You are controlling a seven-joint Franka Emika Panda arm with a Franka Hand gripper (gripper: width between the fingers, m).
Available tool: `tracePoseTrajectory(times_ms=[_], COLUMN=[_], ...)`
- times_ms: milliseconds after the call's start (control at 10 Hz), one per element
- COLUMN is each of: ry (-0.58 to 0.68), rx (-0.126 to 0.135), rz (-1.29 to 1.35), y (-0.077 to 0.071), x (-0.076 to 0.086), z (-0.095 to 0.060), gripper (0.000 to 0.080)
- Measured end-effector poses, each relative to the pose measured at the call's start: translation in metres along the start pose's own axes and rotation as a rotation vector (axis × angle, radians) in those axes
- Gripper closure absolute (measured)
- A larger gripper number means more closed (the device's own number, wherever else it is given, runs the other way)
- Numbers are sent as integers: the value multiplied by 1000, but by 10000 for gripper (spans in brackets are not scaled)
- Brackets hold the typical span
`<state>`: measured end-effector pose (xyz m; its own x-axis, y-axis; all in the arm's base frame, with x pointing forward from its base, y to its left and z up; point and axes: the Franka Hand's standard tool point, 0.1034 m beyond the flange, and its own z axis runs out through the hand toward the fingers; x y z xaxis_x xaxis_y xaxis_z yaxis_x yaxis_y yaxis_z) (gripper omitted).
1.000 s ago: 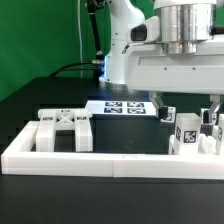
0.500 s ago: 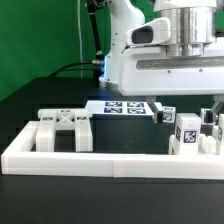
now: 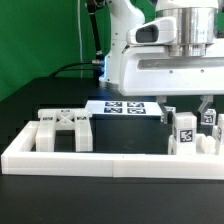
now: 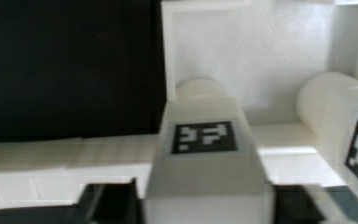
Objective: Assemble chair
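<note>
nearest in the exterior view ran the long low border wall (image 3: 90, 155), lying across the black table (image 3: 50, 95). just behind it, toward the exterior view's left, the x-braced frame (image 3: 62, 130) stood on the table, well apart from the gripper (image 3: 186, 112). toward the exterior view's right, the gripper hung straight down, closing on a tagged white piece (image 4: 202, 120), with its dark fingers (image 4: 114, 205) at either flank. the wrist view was soft, but the piece looked like a rounded chair leg. a second tagged piece (image 3: 212, 120) stood just beside it, farther to the exterior view's right. behind these the marker board (image 3: 122, 107) lay flat. farthest back rose the arm (image 3: 150, 60) against a green backdrop (image 3: 40, 40).
</note>
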<state>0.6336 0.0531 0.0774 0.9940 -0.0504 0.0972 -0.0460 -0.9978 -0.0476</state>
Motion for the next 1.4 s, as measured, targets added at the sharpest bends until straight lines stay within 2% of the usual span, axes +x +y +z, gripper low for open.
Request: tracePoseTrajectory(times_ms=[200, 400, 800, 1400], ry=[0, 3, 0, -6], rx=[2, 11, 9, 9], rz=[31, 255, 727, 1286], y=[0, 2, -2, -7], x=[0, 1, 0, -1], z=[0, 0, 1, 1], gripper=[510, 510, 509, 509])
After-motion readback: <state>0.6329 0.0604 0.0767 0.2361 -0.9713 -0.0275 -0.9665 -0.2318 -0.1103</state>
